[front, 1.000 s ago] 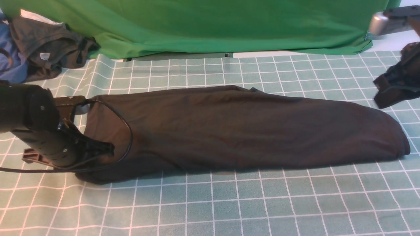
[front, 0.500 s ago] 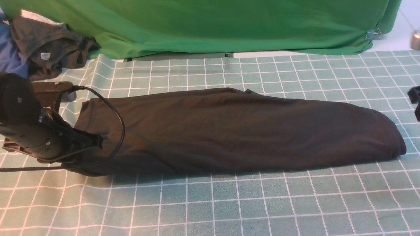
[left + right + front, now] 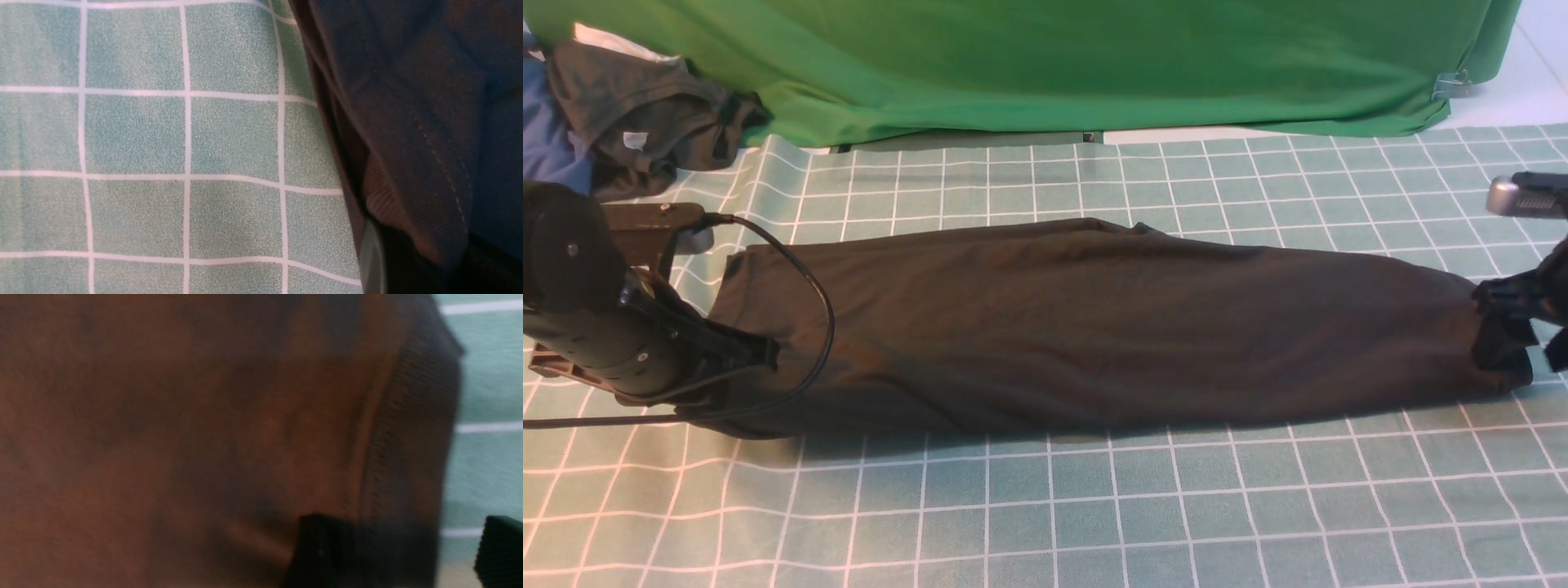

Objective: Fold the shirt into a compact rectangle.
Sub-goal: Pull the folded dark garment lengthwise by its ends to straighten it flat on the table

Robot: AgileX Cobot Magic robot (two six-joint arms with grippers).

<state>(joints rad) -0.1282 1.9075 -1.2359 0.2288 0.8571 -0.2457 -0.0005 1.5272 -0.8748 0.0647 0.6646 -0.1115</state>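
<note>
The black shirt (image 3: 1094, 327) lies folded into one long strip across the green checked tablecloth (image 3: 1045, 506). My left gripper (image 3: 756, 355) is low at the strip's left end, shut on the shirt's edge. In the left wrist view a stitched hem of the shirt (image 3: 408, 102) runs into the gripper (image 3: 408, 277). My right gripper (image 3: 1515, 327) is at the strip's right end and open. In the right wrist view its dark fingers straddle the ribbed edge of the shirt (image 3: 204, 416), one over the cloth and one over the tablecloth, around the gripper's middle (image 3: 408, 551).
A dark grey garment (image 3: 645, 114) with a small white tag is heaped at the back left, beside a blue cloth (image 3: 547, 155). A big green cloth (image 3: 1054, 57) hangs along the back edge. The left arm's black cable (image 3: 821, 327) loops over the shirt's left part.
My left gripper has drawn the shirt's left end a little to the left. My right gripper left the upper right, dropped to the shirt's right end, and its jaws have opened.
</note>
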